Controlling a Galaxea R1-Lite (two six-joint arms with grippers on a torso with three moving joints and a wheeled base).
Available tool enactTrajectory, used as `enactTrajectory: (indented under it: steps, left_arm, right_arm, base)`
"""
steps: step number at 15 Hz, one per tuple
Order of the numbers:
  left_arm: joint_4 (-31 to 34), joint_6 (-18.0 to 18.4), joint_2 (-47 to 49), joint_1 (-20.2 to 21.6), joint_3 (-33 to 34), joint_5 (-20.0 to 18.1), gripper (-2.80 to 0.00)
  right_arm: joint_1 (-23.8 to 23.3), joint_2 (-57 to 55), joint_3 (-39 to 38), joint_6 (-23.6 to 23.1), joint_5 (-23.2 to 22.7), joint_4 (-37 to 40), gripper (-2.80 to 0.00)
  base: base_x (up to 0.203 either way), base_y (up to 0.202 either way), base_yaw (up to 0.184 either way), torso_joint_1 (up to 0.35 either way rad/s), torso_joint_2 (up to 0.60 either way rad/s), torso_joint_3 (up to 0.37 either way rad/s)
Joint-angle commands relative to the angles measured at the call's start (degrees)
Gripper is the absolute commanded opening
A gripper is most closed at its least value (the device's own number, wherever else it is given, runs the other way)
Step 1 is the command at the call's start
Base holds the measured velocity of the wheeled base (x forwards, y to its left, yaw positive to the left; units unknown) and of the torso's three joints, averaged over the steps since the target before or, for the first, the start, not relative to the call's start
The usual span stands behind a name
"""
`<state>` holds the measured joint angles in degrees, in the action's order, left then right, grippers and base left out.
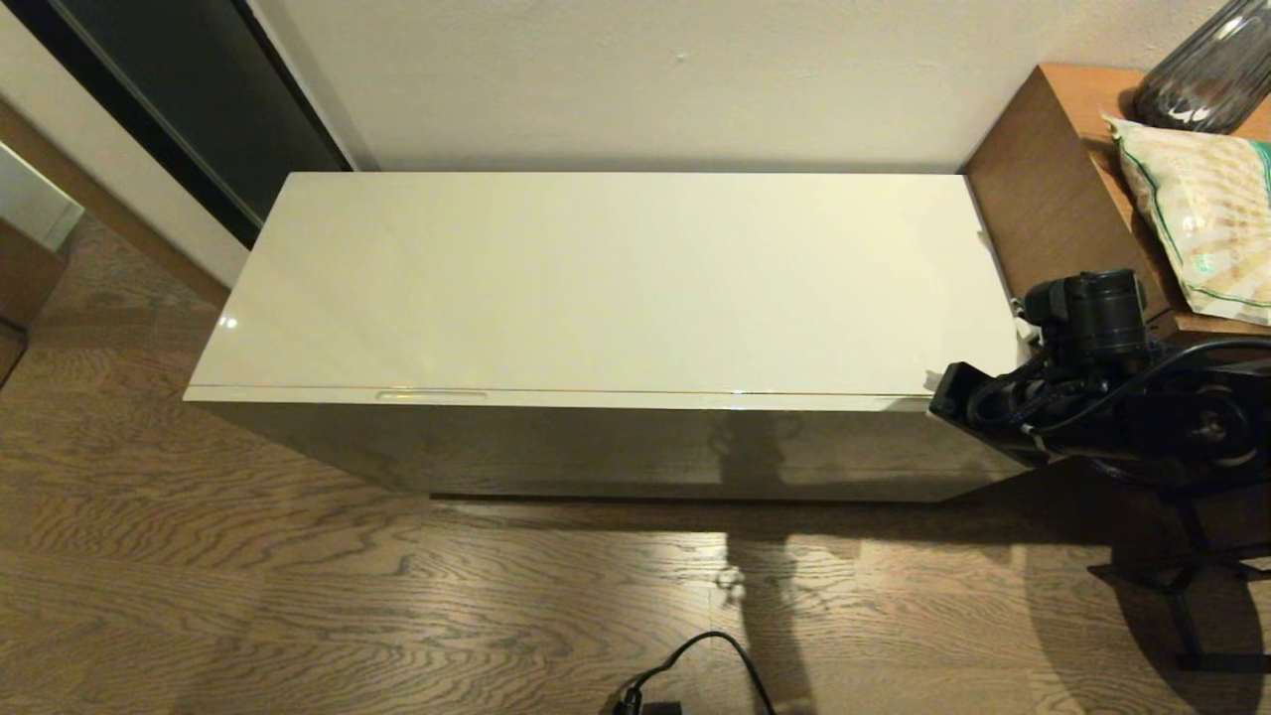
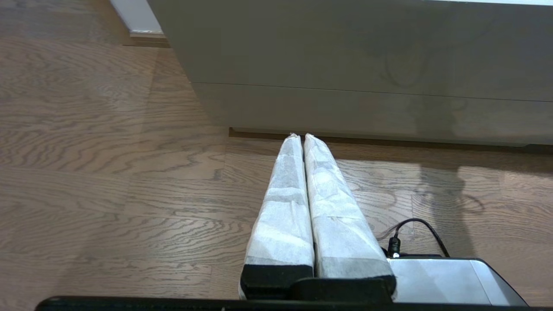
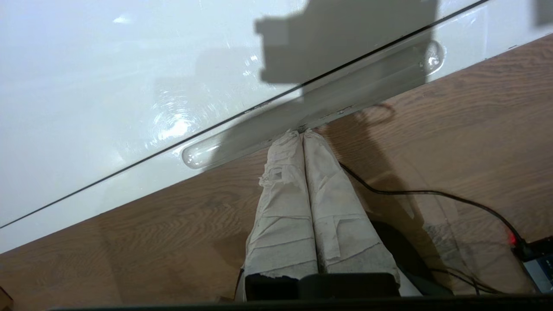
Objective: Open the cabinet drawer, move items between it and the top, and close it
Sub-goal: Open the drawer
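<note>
The top [image 1: 596,278] of the cabinet is a long glossy cream-white surface with nothing on it. The cabinet drawer [image 1: 556,397] is closed, and one recessed slot [image 1: 430,395] shows on its front edge. No slippers are in view. My right arm [image 1: 1082,397] hangs over the cabinet's front right corner. The right gripper [image 3: 301,133] is shut and empty, its white-wrapped tips at the front lip beside the other slot [image 3: 311,108]. Low over the wooden floor, my left gripper [image 2: 301,136] is shut and empty, pointing at the cabinet front [image 2: 345,52]. It is outside the head view.
A brown wooden side table [image 1: 1043,179] stands against the cabinet's right end, with a patterned bag [image 1: 1201,218] and a dark glass vase [image 1: 1211,70] on it. A black cable [image 1: 715,645] lies on the floor in front. A dark doorway [image 1: 179,89] is at the far left.
</note>
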<state>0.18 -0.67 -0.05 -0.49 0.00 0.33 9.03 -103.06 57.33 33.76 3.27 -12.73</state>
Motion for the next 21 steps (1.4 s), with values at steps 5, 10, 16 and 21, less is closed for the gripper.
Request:
enactTrajectory:
  steps: [5,10,16,21]
  left_arm:
    - [0.0,0.0,0.0,0.0,0.0,0.0,-2.80]
    - [0.0,0.0,0.0,0.0,0.0,0.0,-2.80]
    - [0.0,0.0,0.0,0.0,0.0,0.0,-2.80]
    - [0.0,0.0,0.0,0.0,0.0,0.0,-2.80]
  right_arm:
    - [0.1,1.0,2.2,0.1,0.0,0.6,-2.80]
    - [0.0,0.1,2.5,0.2,0.0,1.6,-2.80]
    - [0.0,-3.8,-0.5,0.1,-0.3,3.6,-2.80]
    - [0.1,-3.7,-4.4,0.2,-3.1,8.3,-2.80]
  base:
    - [0.000,0.000,0.000,0.000,0.00,0.000]
    - [0.000,0.000,0.000,0.000,0.00,0.000]
    - [0.000,0.000,0.000,0.000,0.00,0.000]
    - [0.000,0.000,0.000,0.000,0.00,0.000]
